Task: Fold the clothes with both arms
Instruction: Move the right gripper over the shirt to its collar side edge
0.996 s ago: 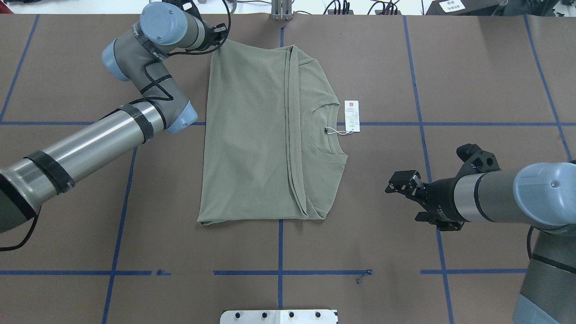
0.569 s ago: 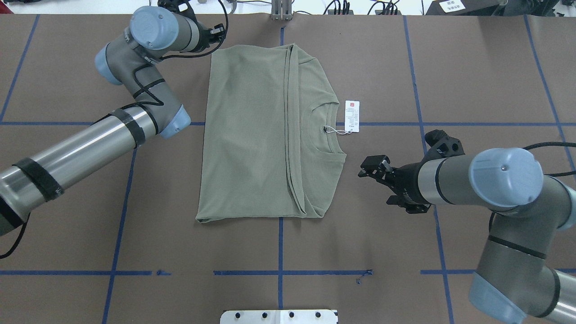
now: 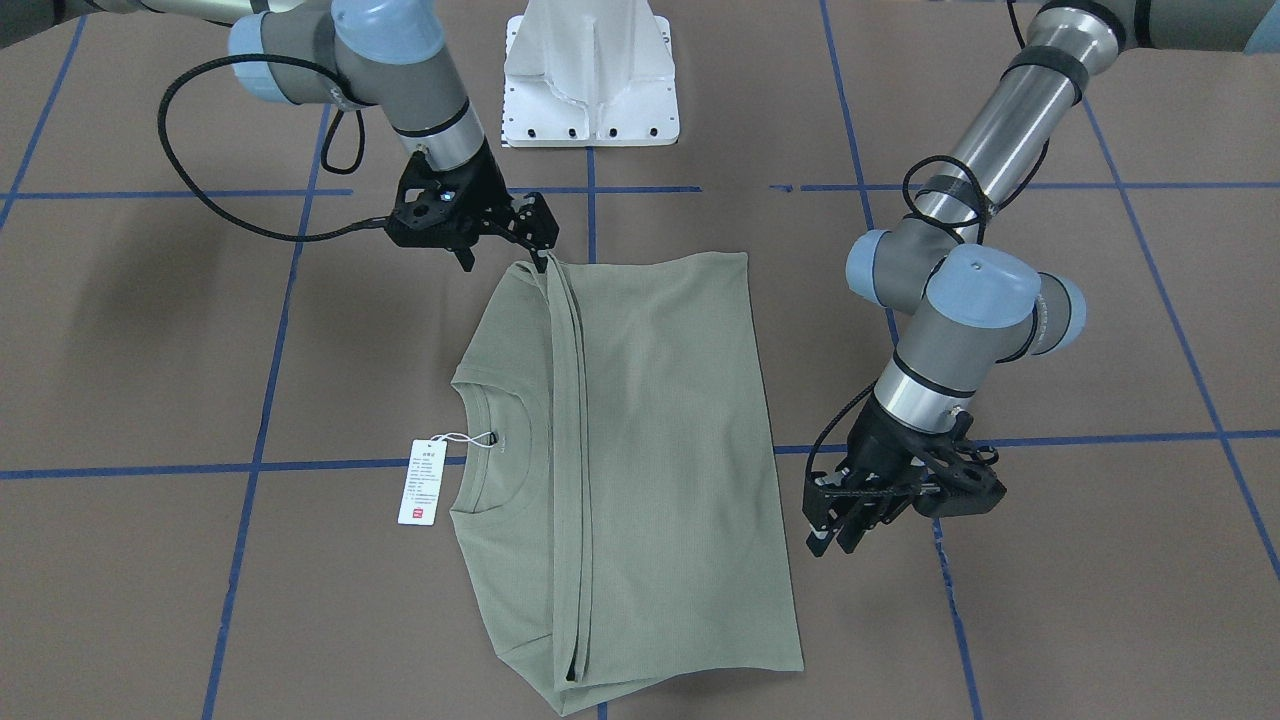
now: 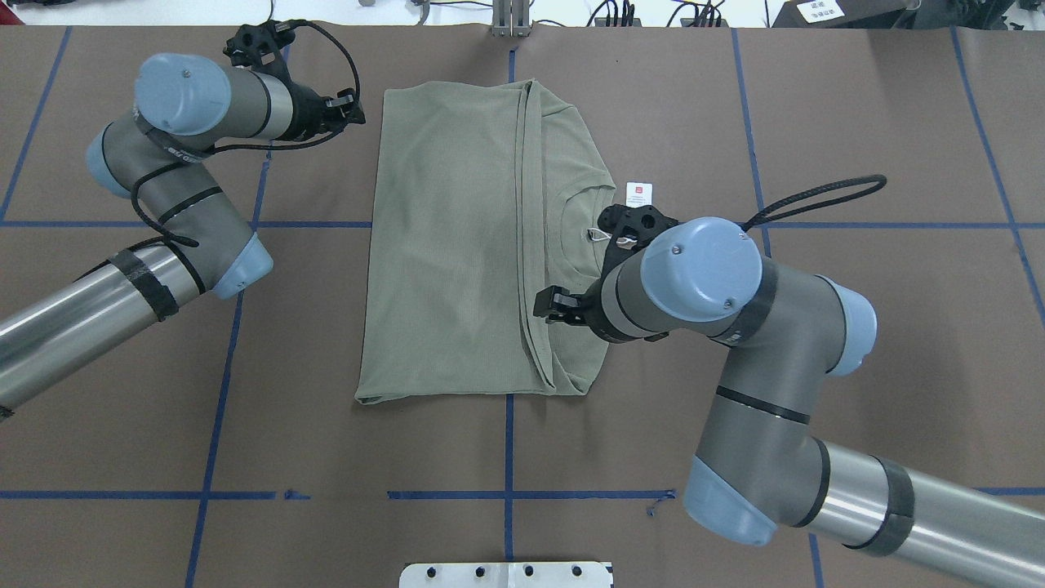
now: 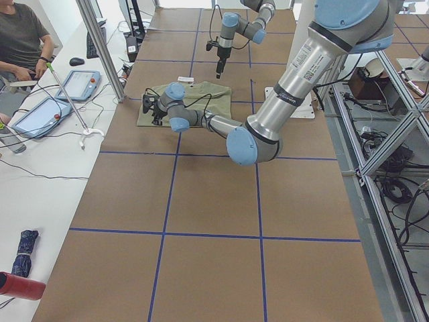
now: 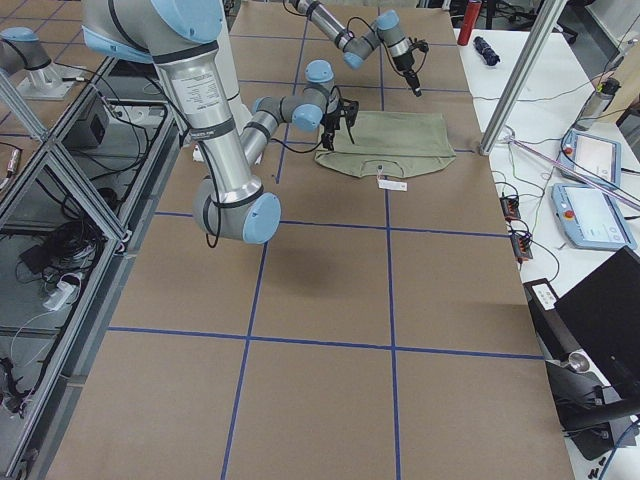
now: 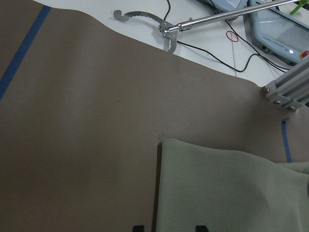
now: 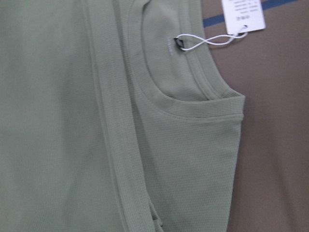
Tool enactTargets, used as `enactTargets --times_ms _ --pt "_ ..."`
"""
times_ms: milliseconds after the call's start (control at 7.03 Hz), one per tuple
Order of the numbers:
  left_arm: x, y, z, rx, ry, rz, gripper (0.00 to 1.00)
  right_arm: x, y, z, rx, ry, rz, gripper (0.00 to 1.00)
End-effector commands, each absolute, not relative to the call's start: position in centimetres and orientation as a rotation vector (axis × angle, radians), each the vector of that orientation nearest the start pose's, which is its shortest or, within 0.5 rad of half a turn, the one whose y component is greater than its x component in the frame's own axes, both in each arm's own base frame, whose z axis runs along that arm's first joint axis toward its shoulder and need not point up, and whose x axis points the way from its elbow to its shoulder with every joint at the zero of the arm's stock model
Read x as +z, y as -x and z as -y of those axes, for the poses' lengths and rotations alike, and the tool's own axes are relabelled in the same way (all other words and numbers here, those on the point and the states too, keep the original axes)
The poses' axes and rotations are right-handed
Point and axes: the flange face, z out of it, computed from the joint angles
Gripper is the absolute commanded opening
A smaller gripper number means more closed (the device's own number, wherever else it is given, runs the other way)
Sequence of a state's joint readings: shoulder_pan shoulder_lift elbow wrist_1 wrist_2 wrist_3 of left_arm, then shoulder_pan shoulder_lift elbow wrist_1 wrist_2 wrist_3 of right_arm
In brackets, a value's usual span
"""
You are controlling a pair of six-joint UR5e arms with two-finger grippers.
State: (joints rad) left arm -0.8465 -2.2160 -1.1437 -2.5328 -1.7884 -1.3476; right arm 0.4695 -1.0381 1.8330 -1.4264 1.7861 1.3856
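The clothes are one sage-green shirt (image 4: 457,245), lying folded and flat mid-table, neckline and white hang tag (image 4: 638,194) toward the right. My left gripper (image 4: 355,114) hangs open just off the shirt's far left corner. In the left wrist view its two tips stand apart over the cloth's edge (image 7: 193,183). In the front-facing view it sits beside the shirt (image 3: 650,450) on the picture's right. My right gripper (image 3: 510,252) hovers open at the shirt's corner nearest the robot, holding nothing. The right wrist view looks down on the neckline (image 8: 193,104) and tag (image 8: 244,14).
The white pedestal base (image 3: 590,90) stands at the robot's edge of the table. Blue tape lines (image 4: 212,425) cross the brown surface. A side table with tablets (image 5: 37,114) and a seated person (image 5: 20,33) lies beyond the far edge. A metal grabber tool (image 7: 145,19) lies there.
My right arm swept left from open table to over the shirt's near right part. The left gripper drew back left from the far left corner, which now lies flat.
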Motion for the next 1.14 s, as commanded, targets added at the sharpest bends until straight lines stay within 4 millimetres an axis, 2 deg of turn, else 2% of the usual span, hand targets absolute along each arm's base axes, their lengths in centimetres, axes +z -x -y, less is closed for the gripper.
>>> enactTargets --times_ms 0,284,427,711,853,996 --pt "37.6 -42.0 64.0 -0.421 -0.428 -1.116 0.46 22.0 55.5 38.1 -0.124 -0.223 0.878 0.98" --pt "37.9 -42.1 63.9 -0.422 -0.425 -1.114 0.46 22.7 58.2 35.9 -0.248 -0.292 0.803 0.76" --pt "38.7 -42.0 63.8 -0.425 -0.42 -1.105 0.47 22.5 58.9 35.5 -0.292 -0.322 0.743 0.7" --pt "39.0 -42.0 63.6 -0.427 -0.415 -1.102 0.46 22.8 59.7 35.1 -0.303 -0.34 0.718 0.52" --pt "39.1 -42.0 63.6 -0.428 -0.414 -1.101 0.47 23.0 60.2 34.7 -0.309 -0.348 0.708 0.47" --pt "39.3 -42.0 63.6 -0.428 -0.412 -1.098 0.46 23.0 60.2 34.7 -0.31 -0.348 0.708 0.3"
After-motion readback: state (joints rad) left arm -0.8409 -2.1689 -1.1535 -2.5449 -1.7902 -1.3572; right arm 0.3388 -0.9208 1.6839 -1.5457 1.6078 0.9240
